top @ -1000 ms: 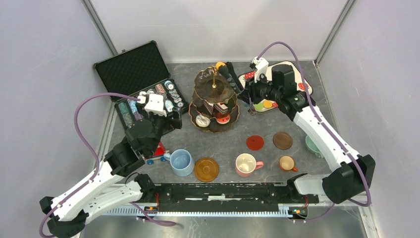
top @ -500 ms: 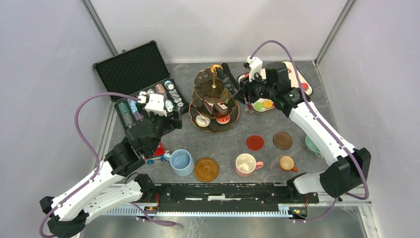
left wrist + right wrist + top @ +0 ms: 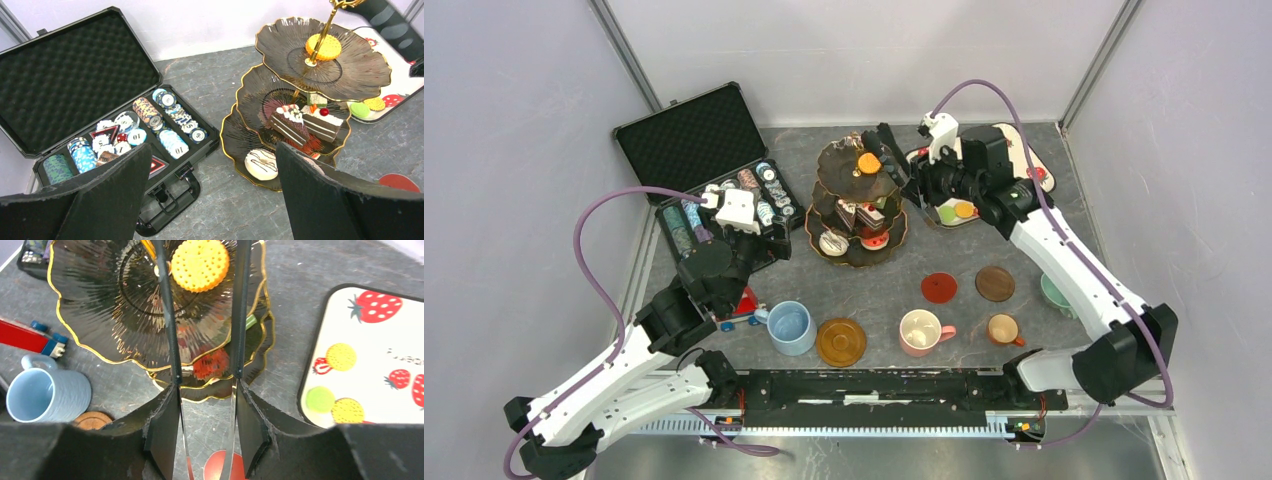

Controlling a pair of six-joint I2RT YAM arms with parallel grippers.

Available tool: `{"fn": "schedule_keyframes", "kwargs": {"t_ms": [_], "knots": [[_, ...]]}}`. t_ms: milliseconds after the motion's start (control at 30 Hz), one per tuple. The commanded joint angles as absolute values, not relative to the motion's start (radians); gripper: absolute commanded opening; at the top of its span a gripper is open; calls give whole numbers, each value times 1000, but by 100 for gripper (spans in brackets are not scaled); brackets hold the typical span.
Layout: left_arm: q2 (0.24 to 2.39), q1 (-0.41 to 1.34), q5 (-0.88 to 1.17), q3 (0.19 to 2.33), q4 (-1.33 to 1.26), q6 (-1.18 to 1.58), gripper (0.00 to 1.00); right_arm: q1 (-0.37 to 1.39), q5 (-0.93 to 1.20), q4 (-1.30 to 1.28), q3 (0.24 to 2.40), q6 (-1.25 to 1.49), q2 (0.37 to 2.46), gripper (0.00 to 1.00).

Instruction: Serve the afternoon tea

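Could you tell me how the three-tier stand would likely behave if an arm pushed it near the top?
The stand would probably tip rather than slide, since three wide tiers ride on one thin gold post. It looks rigid and perhaps glassy, so it is likely fragile. The macaron and cake slices lie loose and might slide off.

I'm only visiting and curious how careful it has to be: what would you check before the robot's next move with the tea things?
1. Yellow macaron lies on the stand's top tier: ok.
2. Right gripper has its jaws apart and grips nothing: ok.
3. Left gripper is open and empty: ok.
4. Strawberry tray emptied: not ok; a green macaron lies on it.
5. Mugs on coasters: not ok; the blue mug stands beside the brown coaster, and the red coaster is bare.
6. Right fingers clear of the gold centre post: cannot tell.
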State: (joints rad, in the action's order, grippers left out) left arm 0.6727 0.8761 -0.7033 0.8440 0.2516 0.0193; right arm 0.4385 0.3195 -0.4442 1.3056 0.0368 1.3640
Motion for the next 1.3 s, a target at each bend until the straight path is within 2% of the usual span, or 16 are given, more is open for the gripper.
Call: {"fn": "schedule_keyframes", "kwargs": {"t_ms": [0, 167, 367, 567, 800, 1267], "knots": [[670, 870, -706, 857, 227, 31, 99, 441, 178, -386, 1336, 38, 1237, 42], [671, 870, -704, 856, 227, 32, 99, 422, -69, -399, 1316, 11, 1150, 43], [667, 870, -704, 857, 227, 32, 99, 319, -299, -572, 1353, -25, 1231, 43], [671, 869, -695, 859, 229, 34, 99, 284, -242, -677, 1372, -45, 1443, 49], [668, 869, -706, 858, 231, 29, 99, 285, -239, -707, 1399, -69, 1662, 51], [669, 870, -709, 856, 229, 27, 100, 284, -189, -647, 1418, -80, 1809, 53]]}}
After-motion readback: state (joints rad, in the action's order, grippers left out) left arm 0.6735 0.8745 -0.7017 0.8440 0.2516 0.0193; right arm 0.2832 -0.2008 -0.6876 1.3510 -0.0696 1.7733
